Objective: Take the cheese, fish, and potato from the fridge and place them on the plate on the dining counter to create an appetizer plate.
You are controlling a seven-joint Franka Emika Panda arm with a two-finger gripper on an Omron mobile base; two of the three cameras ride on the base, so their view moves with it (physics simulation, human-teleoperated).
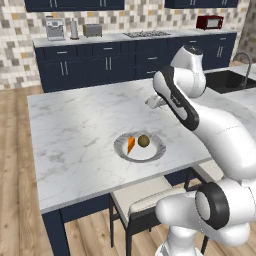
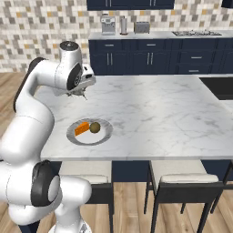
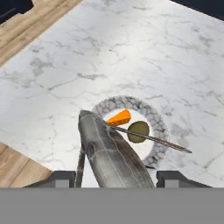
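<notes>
Left base view, your arm reaches over the marble surface (image 1: 75, 125), cheese (image 1: 131, 144) and potato (image 1: 144, 141) side by side on the plate (image 1: 159, 152), right base view, pincer (image 2: 78, 94) above the plate's far side, hand view, your pincer grips the fish (image 3: 111, 155) over the plate.

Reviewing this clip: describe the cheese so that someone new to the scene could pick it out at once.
Find the large white marble dining counter in the middle of the kitchen, then the round grey-rimmed plate near its front edge. The cheese is the small orange wedge on that plate, right beside the potato, which is a roundish olive-brown lump.
</notes>
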